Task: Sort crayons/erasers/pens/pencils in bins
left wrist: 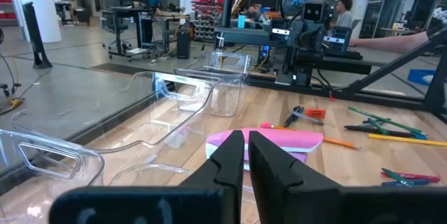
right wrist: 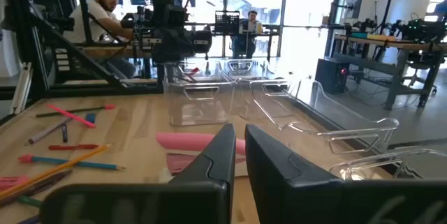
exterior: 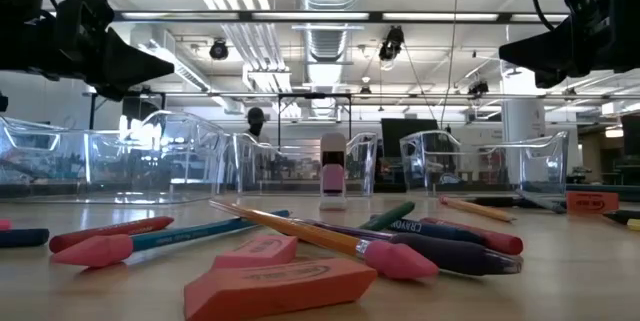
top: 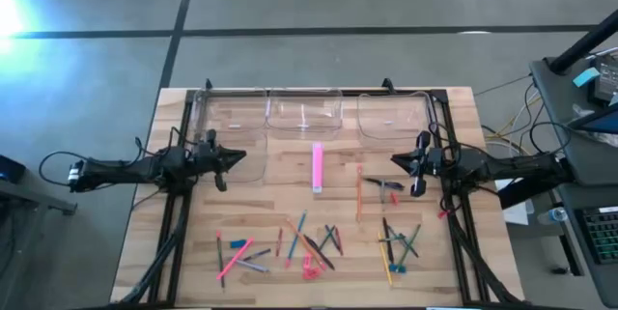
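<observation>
Nothing sorted yet — bins (top: 303,114) along the counter's (top: 261,204) far edge look empty; crayons, pens, pencils (top: 299,242) and erasers (exterior: 280,286) lie scattered near the front. Left hand (top: 235,156) and right hand (top: 398,160) hover mid-counter — nearly closed, holding nothing.

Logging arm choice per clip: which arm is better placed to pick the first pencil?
Probably right. The right gripper hovers close beside the orange pencil, while the left gripper hangs farther from any stick, nearer the bins.
</observation>
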